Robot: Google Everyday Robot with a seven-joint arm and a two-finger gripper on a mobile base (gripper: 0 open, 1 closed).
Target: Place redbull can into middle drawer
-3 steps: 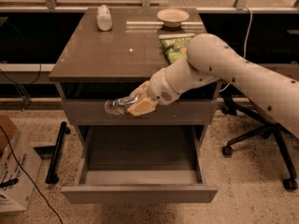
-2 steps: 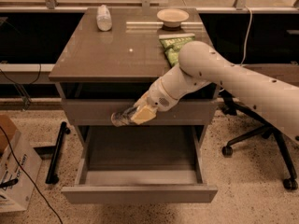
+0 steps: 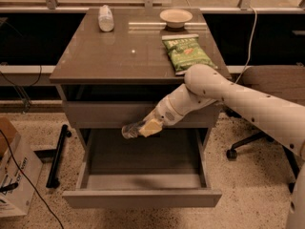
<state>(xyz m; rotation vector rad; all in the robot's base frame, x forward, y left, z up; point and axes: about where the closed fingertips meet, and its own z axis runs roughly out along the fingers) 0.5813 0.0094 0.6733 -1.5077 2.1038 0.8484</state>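
Silver redbull can (image 3: pixel 129 130) in claw (image 3: pixel 146 128) above middle drawer (image 3: pixel 143 199)

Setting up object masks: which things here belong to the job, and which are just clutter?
Job: can, held in hand above open drawer.
Clutter: bottle, bowl, chip bag, box, chair.
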